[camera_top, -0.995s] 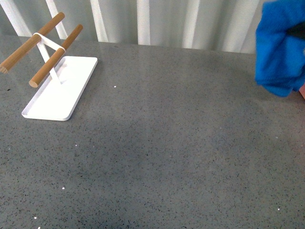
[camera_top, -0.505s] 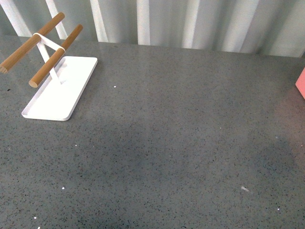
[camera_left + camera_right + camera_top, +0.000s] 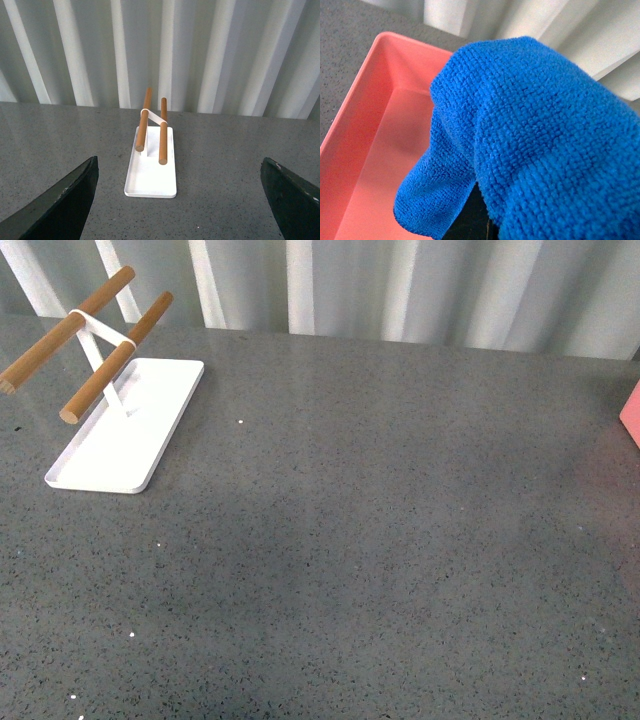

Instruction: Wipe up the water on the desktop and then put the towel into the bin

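The right gripper's fingers are hidden, because the towel (image 3: 535, 130) covers them. The blue towel hangs bunched up in the air right in front of them. It is not lying on anything, so I think the fingers are pinching it tight. I cannot see the pinch itself. A small dark bit peeks out under the cloth, and it may be part of the gripper.

Below the towel and a little to one side sits the bin (image 3: 375, 125). It is pink, its top has no lid, and I can see nothing in it. The towel is held up over it so it can fall inside when the fingers let go. I think more of the cloth should be over the middle first, or a corner may catch on the rim.

The left gripper (image 3: 178, 162) has its two dark fingers (image 3: 70, 200) spread wide apart with nothing between them. It waits above the desktop (image 3: 350, 560), out of the way.

Out past these fingers stands a white tray (image 3: 150, 175). It carries two wooden rods (image 3: 163, 135) on a small stand. Nothing touches it.

The front view shows no puddle on the grey top. So the wiping looks done, and only the drop is left.
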Robot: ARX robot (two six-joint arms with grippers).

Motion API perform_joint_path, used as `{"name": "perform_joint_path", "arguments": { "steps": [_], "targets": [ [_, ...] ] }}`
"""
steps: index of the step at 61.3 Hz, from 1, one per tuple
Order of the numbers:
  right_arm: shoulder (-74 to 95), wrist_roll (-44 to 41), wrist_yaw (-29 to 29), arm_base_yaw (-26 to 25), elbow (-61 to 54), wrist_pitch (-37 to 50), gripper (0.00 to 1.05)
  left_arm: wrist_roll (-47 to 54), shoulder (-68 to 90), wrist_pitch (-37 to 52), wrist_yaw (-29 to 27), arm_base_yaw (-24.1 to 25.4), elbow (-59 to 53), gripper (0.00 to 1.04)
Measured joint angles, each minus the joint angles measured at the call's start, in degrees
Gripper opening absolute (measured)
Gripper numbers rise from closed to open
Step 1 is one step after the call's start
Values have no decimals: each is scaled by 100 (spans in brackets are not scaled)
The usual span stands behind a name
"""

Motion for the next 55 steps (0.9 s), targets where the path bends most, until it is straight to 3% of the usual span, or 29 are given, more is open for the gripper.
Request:
{"name": "perform_joint_path", "arguments": {
  "steps": [14,25,31,55],
  "targets": [
    [739,-236,374,184,590,-601,5,0,0,0,2,0,0,98],
    [1099,-1108,1174,151,730,-1246,7,0,0,0,0,0,0,98],
    [1233,-1574,1519,109,756,-1314,23,0,0,0,2,0,0,98],
    [1102,-1429,1360,157,1204,-1740,82,0,0,-4,2,0,0,98]
  ]
}}
